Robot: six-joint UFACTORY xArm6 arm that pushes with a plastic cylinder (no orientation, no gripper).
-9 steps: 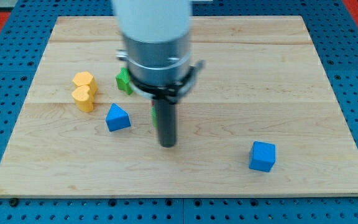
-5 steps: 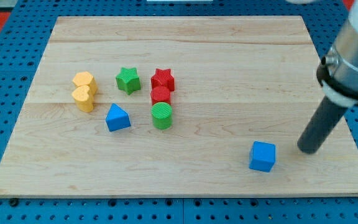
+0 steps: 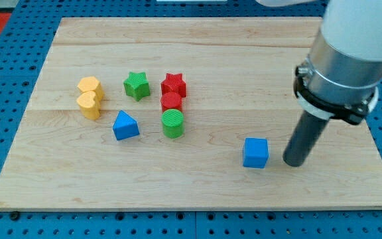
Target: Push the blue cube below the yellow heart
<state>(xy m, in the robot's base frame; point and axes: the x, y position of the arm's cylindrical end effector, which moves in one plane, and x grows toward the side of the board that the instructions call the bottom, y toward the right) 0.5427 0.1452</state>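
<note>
The blue cube [image 3: 255, 153] sits on the wooden board [image 3: 191, 179] at the lower right of centre. My tip [image 3: 294, 162] stands just to the cube's right, close to it, with a small gap showing. The yellow heart [image 3: 89, 105] lies at the view's left, directly below a yellow hexagon [image 3: 90, 87] and touching it. The cube is far to the right of the heart and lower on the board.
A blue triangle [image 3: 125, 125] lies right of and below the heart. A green star [image 3: 136, 85], a red star [image 3: 173, 84], a red cylinder [image 3: 171, 101] and a green cylinder [image 3: 172, 123] cluster near the middle.
My tip swung from the board's middle to the right of the blue cube, then moved left. The cube has slid left and slightly up.
</note>
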